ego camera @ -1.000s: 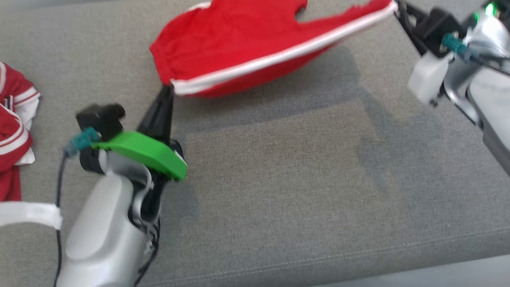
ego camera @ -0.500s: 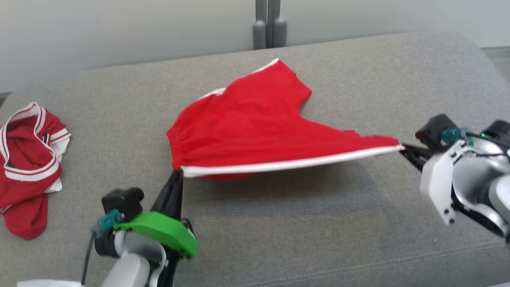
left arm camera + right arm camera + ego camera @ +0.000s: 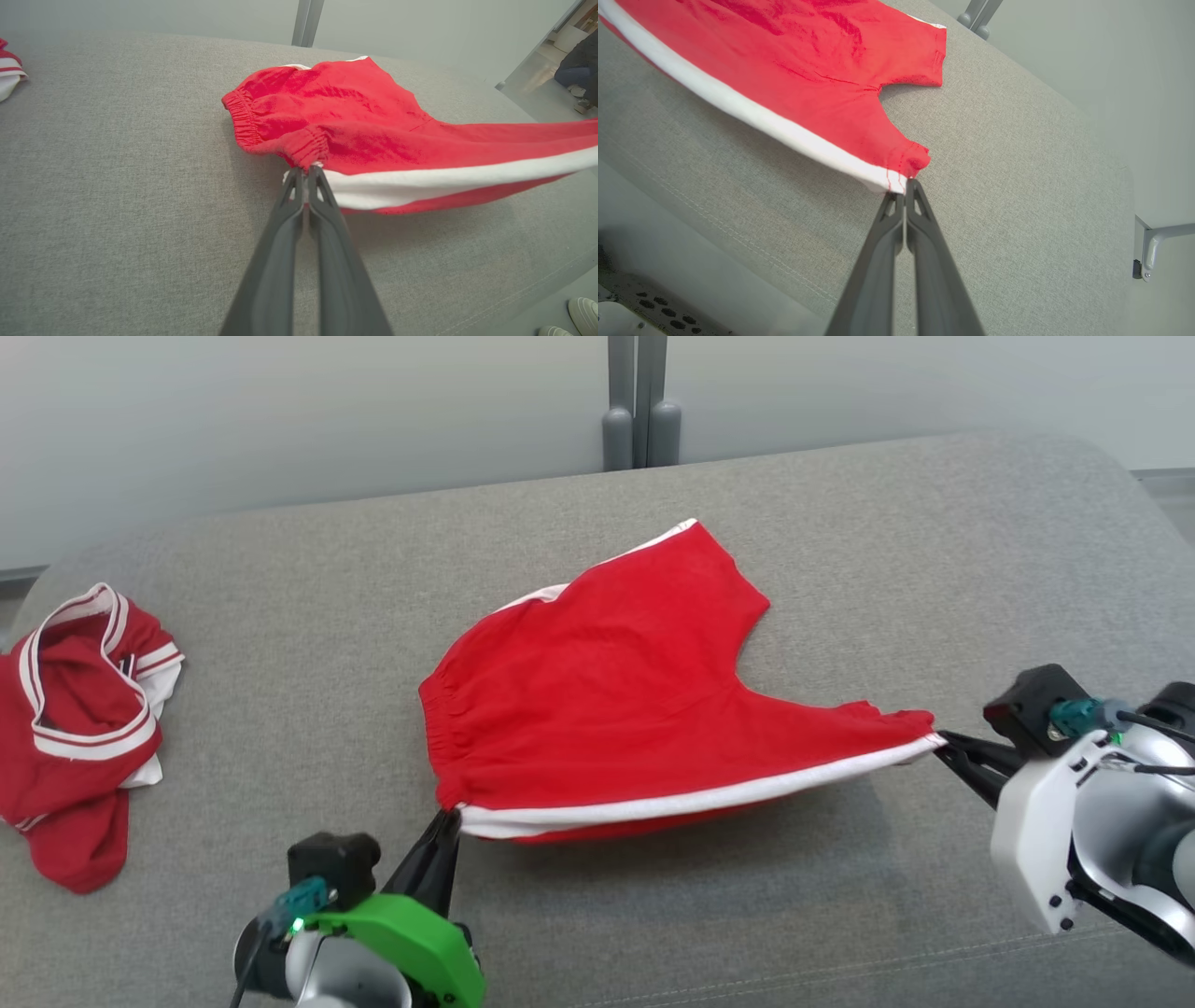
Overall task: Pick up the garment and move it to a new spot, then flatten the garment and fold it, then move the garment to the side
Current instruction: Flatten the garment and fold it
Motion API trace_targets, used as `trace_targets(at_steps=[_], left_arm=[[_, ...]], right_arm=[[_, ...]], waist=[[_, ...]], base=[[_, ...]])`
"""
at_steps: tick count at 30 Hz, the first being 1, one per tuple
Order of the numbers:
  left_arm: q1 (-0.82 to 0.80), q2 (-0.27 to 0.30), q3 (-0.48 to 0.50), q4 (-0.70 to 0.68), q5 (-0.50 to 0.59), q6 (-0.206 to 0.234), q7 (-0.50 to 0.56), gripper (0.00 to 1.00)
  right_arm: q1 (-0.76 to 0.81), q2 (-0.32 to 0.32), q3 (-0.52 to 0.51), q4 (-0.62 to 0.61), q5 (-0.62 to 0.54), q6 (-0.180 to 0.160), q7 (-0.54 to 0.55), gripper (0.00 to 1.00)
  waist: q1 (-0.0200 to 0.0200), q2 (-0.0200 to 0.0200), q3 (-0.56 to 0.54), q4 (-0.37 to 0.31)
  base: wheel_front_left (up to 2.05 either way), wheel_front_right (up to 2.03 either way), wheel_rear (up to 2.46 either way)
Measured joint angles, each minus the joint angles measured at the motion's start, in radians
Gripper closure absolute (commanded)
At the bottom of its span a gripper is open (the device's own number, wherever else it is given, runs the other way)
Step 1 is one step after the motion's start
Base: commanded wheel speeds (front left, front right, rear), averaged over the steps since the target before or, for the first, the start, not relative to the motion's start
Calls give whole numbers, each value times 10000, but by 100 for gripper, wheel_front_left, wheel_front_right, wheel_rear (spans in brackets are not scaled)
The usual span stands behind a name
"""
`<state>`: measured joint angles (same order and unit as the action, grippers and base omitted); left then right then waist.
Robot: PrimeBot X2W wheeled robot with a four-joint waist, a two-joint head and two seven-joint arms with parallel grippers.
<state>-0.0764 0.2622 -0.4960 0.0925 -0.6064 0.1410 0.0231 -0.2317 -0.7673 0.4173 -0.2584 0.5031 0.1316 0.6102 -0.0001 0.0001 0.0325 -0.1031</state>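
1. Garment (image 3: 635, 709): red shorts with a white side stripe (image 3: 700, 798), about the middle of the grey fabric worktop (image 3: 280, 579).
2. The striped near edge is pulled taut between the two grippers and lifted just off the worktop, with a shadow under it. The far leg and back part lie on the surface.
3. Left gripper (image 3: 455, 815): clenched on the waistband corner at the stripe's left end. In the left wrist view the fingers are pressed together with cloth pinched at the tips.
4. Elastic waistband (image 3: 443, 728) is bunched, running away from that pinch point.
5. Right gripper (image 3: 937, 739): clenched on the leg hem at the stripe's right end. The right wrist view shows the tips nipping the hem corner.
6. The grippers are well apart and low over the worktop near its front edge.
7. Second garment (image 3: 79, 709): red with white trim, crumpled at the far left of the worktop, well apart from the shorts and touching neither gripper.
8. Grey posts (image 3: 639, 420) stand behind the worktop's back edge against a pale wall.
9. Left wrist view: a pale shoe (image 3: 584, 312) on the floor, lower right.
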Motion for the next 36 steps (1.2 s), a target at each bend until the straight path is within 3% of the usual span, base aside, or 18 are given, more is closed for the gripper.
trace_targets(at_steps=[8, 27, 36], left_arm=[[-1527, -336, -219, 431, 82, -276, 332, 100], [-5550, -1655, 205, 3994, -71, -543, -347, 100], [-6896, -1990, 81, 5331, -255, -779, -750, 100]], right_arm=[[-2203, 127, 1275, 1118, -410, 0, -696, 100], [-8445, 1181, 4337, 6654, 165, 0, -2964, 100], [-9896, 1705, 5014, 8663, 201, 0, -2861, 100]], waist=[[0, 0, 540, 348], [1, 0, 2789, 1667], [2, 0, 3500, 1939]], base=[[0, 0, 0], [0, 0, 0], [0, 0, 0]])
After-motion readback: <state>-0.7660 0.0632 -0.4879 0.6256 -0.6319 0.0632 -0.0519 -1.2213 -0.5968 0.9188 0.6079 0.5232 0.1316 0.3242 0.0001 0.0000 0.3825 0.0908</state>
